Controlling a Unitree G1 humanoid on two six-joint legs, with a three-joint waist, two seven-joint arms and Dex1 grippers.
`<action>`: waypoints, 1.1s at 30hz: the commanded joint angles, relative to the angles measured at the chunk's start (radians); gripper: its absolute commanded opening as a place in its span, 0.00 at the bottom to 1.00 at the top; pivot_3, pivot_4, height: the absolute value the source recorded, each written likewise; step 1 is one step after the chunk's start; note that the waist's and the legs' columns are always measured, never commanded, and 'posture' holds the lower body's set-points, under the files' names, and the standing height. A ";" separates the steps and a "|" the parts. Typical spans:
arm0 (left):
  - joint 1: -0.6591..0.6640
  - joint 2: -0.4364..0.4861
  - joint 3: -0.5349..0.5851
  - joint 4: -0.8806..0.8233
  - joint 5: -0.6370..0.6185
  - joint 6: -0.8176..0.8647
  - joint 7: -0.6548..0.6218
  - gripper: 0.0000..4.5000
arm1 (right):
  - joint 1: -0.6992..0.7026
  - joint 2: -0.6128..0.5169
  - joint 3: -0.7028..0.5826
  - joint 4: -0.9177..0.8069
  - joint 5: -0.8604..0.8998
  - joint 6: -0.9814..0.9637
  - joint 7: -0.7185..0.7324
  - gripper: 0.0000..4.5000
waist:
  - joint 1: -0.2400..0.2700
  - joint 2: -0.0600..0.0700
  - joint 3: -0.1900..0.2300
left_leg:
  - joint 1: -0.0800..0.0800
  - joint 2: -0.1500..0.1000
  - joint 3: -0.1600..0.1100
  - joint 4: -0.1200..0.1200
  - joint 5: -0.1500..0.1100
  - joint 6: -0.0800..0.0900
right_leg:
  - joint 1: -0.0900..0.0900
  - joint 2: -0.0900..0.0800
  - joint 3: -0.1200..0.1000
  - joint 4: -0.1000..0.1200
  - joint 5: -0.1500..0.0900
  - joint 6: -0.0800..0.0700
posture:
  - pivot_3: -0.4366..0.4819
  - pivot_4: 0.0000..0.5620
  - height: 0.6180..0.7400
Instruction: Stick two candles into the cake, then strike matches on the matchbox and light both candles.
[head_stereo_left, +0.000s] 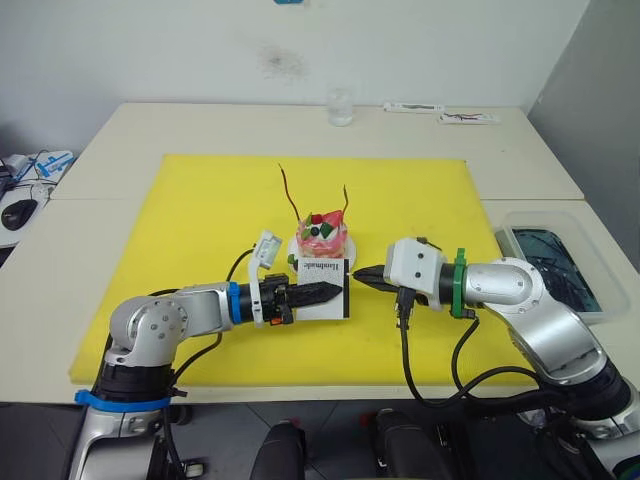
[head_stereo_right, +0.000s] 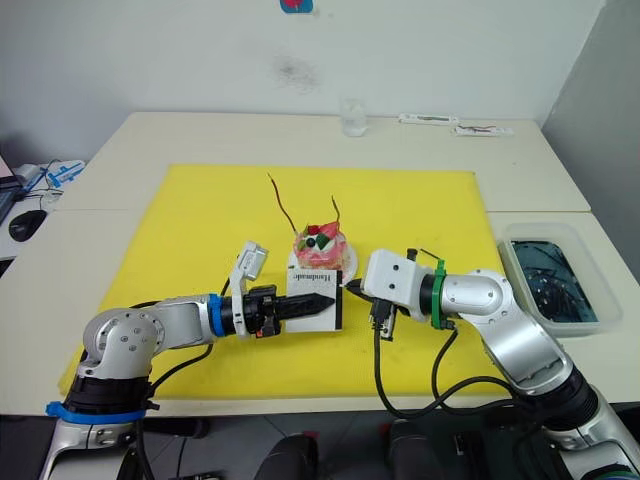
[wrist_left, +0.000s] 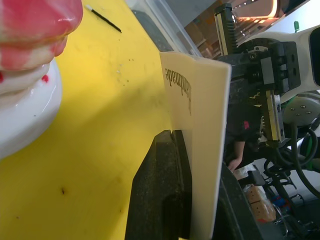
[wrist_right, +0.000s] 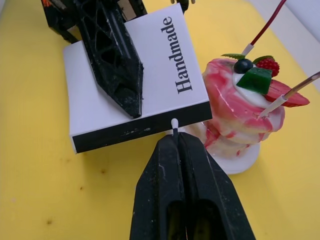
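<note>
I see the mat (head_stereo_left: 200, 220) spread over the middle of the table (head_stereo_left: 120, 140). The cake (head_stereo_left: 320, 238) sits on its plate (wrist_right: 240, 162) at the centre of the frame, with both candles (head_stereo_left: 289, 190) standing in its top. Just below the cake, the matchbox (head_stereo_left: 325, 285) is pinched by the left gripper (head_stereo_left: 335, 292), reaching in from lower left. The right gripper (head_stereo_left: 362, 275) comes in from lower right, its match (wrist_right: 174, 125) tip touching the box's side strip. One spare match (wrist_left: 102, 17) lies on the mat behind. At the upper centre stands a glass (head_stereo_left: 341, 106); a tub (head_stereo_left: 555, 265) sits at the right edge.
</note>
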 joint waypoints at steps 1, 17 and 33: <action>-0.036 -0.002 0.000 -0.051 0.014 -0.048 -0.034 0.00 | -0.021 -0.014 0.029 0.010 -0.016 -0.049 0.049 0.00 | 0.000 0.000 0.000 | 0.000 0.000 0.000 0.000 0.000 0.000 | 0.000 0.000 0.000 0.000 0.000 0.000 | 0.48 0.27 1.00; -0.013 0.068 0.114 -0.074 0.023 -0.068 -0.014 0.00 | -0.014 -0.106 -0.054 -0.095 0.102 0.016 0.179 0.00 | 0.000 0.000 0.000 | 0.000 0.000 0.000 0.001 0.000 0.000 | 0.001 0.000 0.000 0.000 0.000 0.000 | 0.48 0.27 1.00; -0.016 0.000 0.050 -0.090 0.029 -0.065 0.007 0.00 | -0.077 -0.018 -0.011 -0.022 0.015 -0.010 0.082 0.00 | 0.003 0.000 0.000 | 0.000 0.000 0.000 0.001 0.000 0.000 | 0.001 0.000 0.000 0.001 0.001 0.001 | 0.48 0.27 1.00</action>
